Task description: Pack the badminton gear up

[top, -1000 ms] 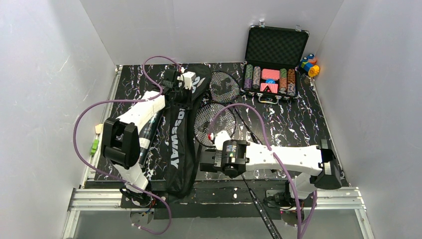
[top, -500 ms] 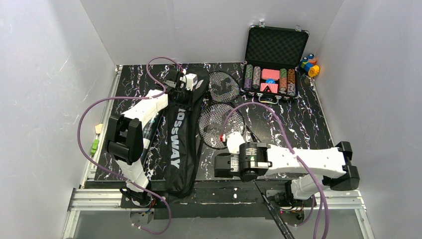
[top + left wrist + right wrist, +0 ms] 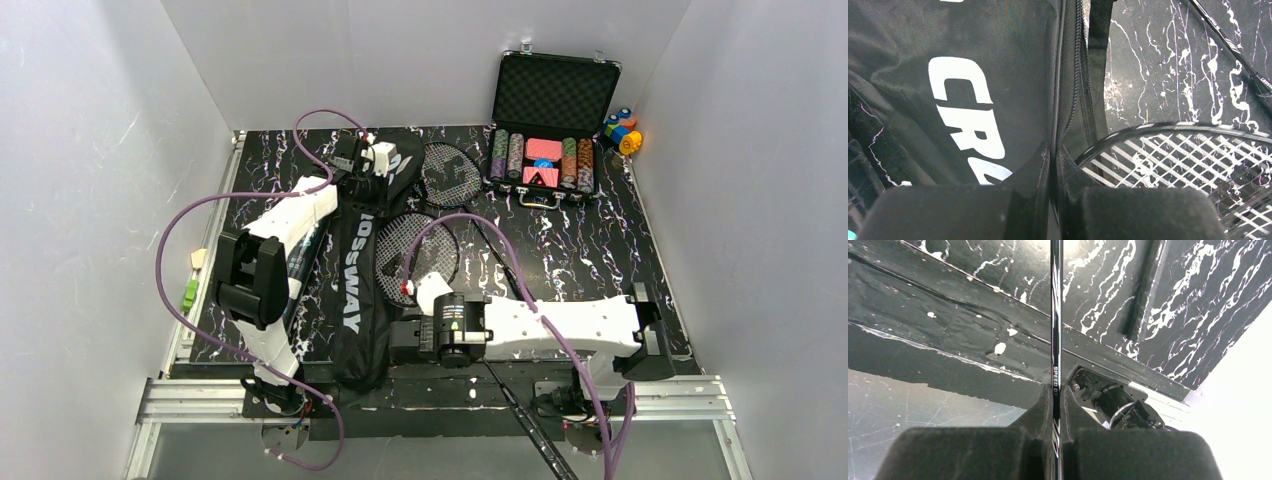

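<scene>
1. From above: The long black CROSSWAY bag (image 3: 358, 300) lies on the counter (image 3: 600, 250). Its length runs from the near edge toward the far side. The left tool (image 3: 372, 160) is at the bag's far end. The right tool (image 3: 410, 340) is by the near edge, just right of the bag. One racquet (image 3: 418, 255) has its head just right of the bag. Its handle sticks out past the near edge, farther right, so it lies slanted. A second racquet (image 3: 450, 172) lies farther back, near the poker chip case (image 3: 545, 160).
2. Left wrist: The left tool (image 3: 1053, 150) is squeezed shut on the zipper edge of the bag (image 3: 973, 75). The racquet (image 3: 1188, 155) head is just beside that edge, on the right.
3. Right wrist: The right tool (image 3: 1055, 390) is closed tight on the thin shaft of the racquet (image 3: 1056, 315). The shaft runs straight out between the fingers.
4. I think the right arm must swing the slanted racquet left. Then it would line up with the bag's length.
</scene>
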`<state>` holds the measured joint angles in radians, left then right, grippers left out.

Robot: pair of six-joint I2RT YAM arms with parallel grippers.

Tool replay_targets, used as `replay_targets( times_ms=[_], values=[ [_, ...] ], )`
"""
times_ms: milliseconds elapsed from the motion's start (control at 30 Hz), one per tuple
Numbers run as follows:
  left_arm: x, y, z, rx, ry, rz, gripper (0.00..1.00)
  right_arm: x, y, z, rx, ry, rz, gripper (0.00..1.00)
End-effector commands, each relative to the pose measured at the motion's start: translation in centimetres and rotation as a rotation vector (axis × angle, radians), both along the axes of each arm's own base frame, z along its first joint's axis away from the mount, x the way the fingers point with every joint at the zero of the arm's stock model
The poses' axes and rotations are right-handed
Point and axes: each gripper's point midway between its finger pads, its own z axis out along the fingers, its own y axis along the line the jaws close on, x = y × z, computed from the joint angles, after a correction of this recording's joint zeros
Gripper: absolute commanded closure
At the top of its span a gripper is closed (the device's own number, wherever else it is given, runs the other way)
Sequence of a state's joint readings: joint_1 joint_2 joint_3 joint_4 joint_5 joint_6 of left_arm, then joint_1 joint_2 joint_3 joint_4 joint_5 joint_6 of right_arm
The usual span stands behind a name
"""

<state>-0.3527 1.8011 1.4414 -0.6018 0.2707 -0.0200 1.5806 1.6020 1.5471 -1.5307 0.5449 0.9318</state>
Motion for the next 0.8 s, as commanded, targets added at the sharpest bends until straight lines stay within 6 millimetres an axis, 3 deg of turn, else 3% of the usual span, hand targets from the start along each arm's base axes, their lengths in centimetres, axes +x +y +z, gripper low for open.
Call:
replay_targets(
  times_ms=[0,233,567,767],
  values=[
    [0.5,-1.1,1.7,-0.033,-0.034,-0.017,1.0,0.9,2.2,0.9,0.03,-0.047,0.065,0.99],
    [0.4,-2.0,2.4,-0.057,-0.025,-0.024,1.0,1.5,5.1,-1.0,0.025,-0.026,0.129,0.99],
    [-1.8,-2.4,2.7,-0.105,0.022,-0.038,1.0,7.6,9.0,-2.7,0.158,0.012,0.039,0.99],
    [-2.6,-1.8,2.5,-0.087,0.032,-0.04,1.0,9.5,8.7,-3.1,0.175,0.03,-0.065,0.99]
  ],
)
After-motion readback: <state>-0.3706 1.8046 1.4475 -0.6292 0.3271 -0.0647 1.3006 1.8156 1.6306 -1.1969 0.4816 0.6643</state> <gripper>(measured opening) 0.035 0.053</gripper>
